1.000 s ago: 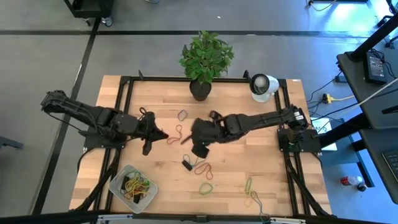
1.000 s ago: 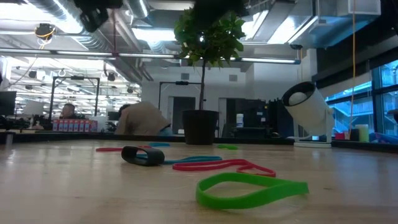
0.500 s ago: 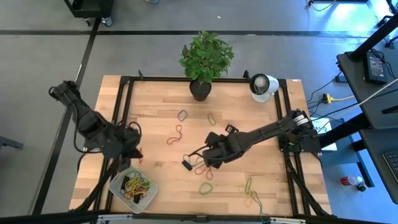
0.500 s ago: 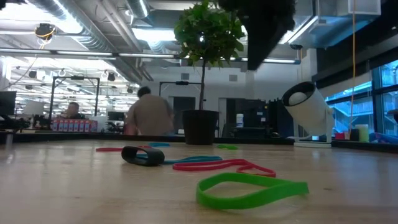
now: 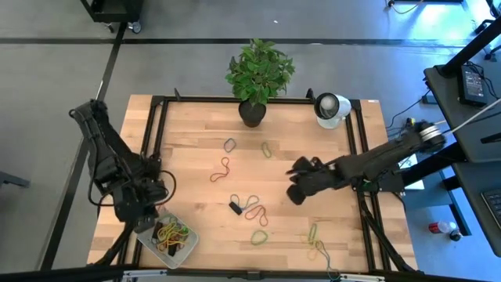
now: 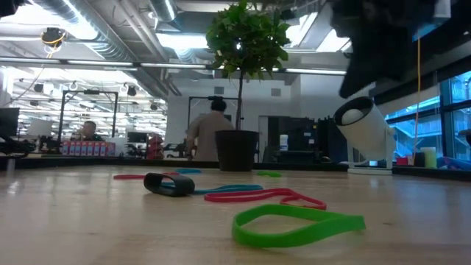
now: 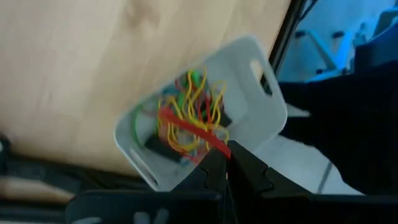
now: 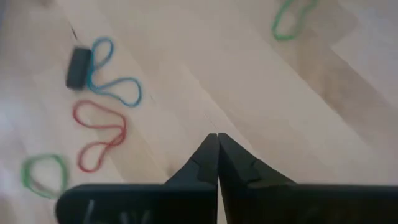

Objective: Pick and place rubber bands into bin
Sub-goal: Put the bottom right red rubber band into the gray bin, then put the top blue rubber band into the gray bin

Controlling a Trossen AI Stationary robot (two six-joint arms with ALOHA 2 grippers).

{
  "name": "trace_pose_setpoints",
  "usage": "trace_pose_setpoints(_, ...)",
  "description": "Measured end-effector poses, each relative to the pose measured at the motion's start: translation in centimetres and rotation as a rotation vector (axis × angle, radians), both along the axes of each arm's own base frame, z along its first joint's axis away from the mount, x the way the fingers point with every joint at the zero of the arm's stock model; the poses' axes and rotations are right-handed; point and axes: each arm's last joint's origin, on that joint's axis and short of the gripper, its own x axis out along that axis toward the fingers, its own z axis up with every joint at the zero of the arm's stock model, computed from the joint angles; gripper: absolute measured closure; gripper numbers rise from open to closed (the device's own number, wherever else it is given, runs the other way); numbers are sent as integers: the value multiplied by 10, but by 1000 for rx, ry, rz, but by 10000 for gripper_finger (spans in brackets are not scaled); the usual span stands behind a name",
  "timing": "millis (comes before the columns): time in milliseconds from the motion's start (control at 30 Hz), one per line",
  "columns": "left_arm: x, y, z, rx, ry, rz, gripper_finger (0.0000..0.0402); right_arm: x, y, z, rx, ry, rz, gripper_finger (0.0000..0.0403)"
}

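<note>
At the left edge of the table (image 5: pixel 196 149) the left gripper (image 5: pixel 147 223) hangs just above the near-left corner, right over the bin (image 5: pixel 185 247), its fingers (image 7: pixel 239 165) clenched tight on a red rubber band (image 7: pixel 189 132) that trails from their tips toward the heap below. The bin sits at that near-left corner, a shallow whitish tray already holding a tangle of yellow, green, red and dark rubber bands (image 5: pixel 171 233). Farther along the wood, toward the middle, a grey band (image 5: pixel 229 145) lies near the back, a thin red one (image 5: pixel 222 170) in front of it, and a small green one (image 5: pixel 267 149) close to the potted plant (image 5: pixel 257 74) at the far edge. Near the centre a small black block (image 5: pixel 236 207) rests beside a blue band (image 5: pixel 250 203) and a red band (image 5: pixel 256 212), with a green loop (image 5: pixel 259 236) nearer the front edge. To the right of these the right gripper (image 5: pixel 296 194) hovers above bare wood, its fingers (image 8: pixel 208 162) pressed together with nothing between them. Two more greenish bands (image 5: pixel 314 237) lie by the front right, and a white round device (image 5: pixel 332 106) stands at the back right corner. Beyond the table a person (image 6: pixel 210 132) shows in the room.
</note>
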Motion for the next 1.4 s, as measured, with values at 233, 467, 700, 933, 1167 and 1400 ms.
trace_pose_setpoints(233,6,-21,-13,-9,106,32,399,-34,-13,-17,138,-237,-60,392)
trace_pose_setpoints(467,18,-42,-31,20,177,103,395,-37,-14,-26,139,-288,-35,392)
trace_pose_setpoints(700,24,-56,-48,5,340,200,338,-36,-14,-26,79,-272,28,391)
trace_pose_setpoints(933,28,-61,-52,-15,347,262,266,-36,-14,-26,0,-252,113,391)
trace_pose_setpoints(1167,36,-53,-51,58,199,361,246,-36,-14,-26,-50,-251,169,391)
trace_pose_setpoints(1400,56,-7,-41,227,75,466,275,-33,-14,-22,-39,-299,137,391)
